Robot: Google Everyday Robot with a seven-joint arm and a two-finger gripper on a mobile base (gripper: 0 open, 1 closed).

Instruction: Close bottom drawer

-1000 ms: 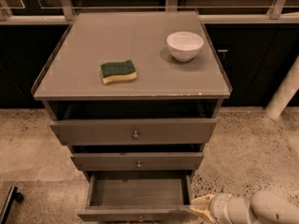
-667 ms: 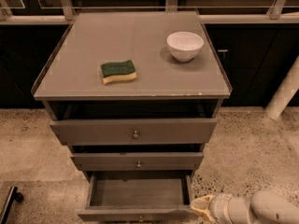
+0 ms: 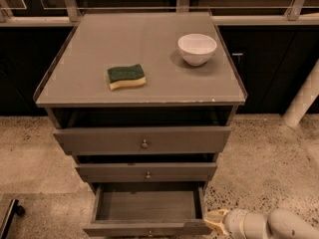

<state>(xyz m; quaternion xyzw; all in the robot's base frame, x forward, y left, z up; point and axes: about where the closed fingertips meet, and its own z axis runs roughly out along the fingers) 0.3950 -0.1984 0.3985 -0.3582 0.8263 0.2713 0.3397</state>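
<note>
The bottom drawer of the grey-brown cabinet is pulled out, and its inside shows empty. Its slim front panel runs along the lower edge of the camera view, with the small knob just showing. My gripper comes in from the lower right on a white arm. Its pale tip is at the right end of the drawer's front panel, touching it or nearly so.
The top drawer and the middle drawer stand slightly out above it. A green-and-yellow sponge and a white bowl sit on the cabinet top. Speckled floor lies on both sides. A white post stands at the right.
</note>
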